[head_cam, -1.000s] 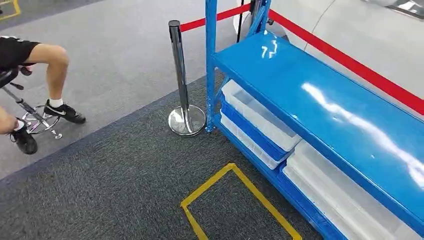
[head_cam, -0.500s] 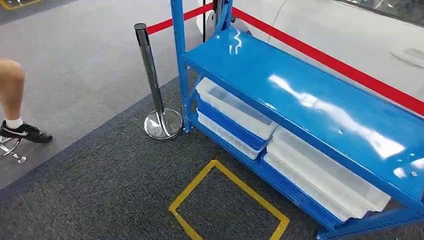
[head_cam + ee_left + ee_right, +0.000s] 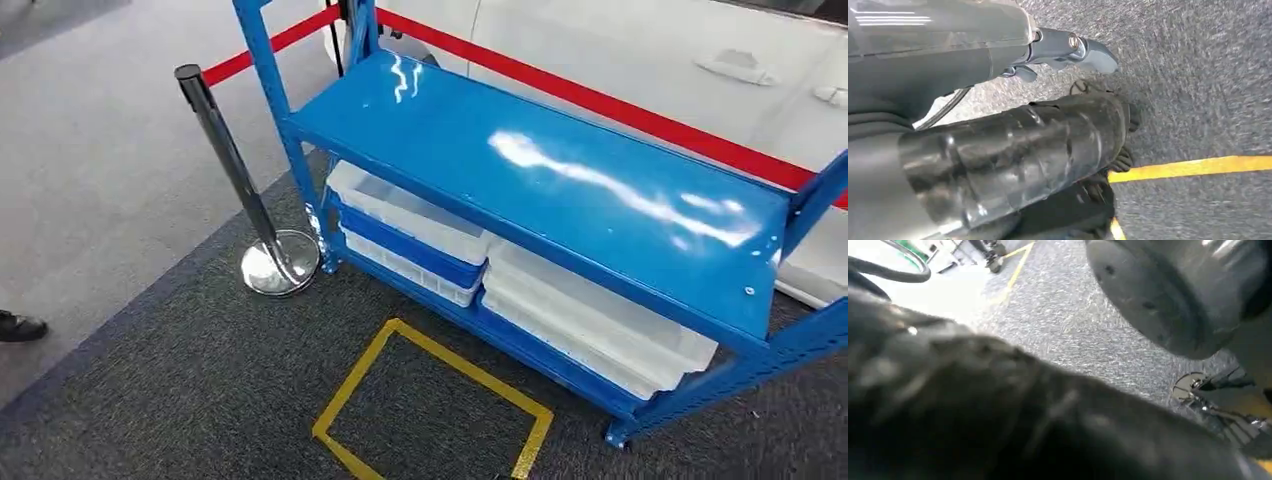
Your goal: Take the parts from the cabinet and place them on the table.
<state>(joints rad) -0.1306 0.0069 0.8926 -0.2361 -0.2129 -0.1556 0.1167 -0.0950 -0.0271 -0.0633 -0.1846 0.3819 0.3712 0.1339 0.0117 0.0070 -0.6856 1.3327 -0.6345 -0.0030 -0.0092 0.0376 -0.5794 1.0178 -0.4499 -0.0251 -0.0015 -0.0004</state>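
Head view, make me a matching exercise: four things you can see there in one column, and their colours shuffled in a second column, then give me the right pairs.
Things:
1. shelf rack
2. barrier belt
3. floor tape square
4. stanchion post

Colours:
A. yellow
B. shiny silver
C. blue
D. red

Pairs: 1-C, 2-D, 3-A, 4-B
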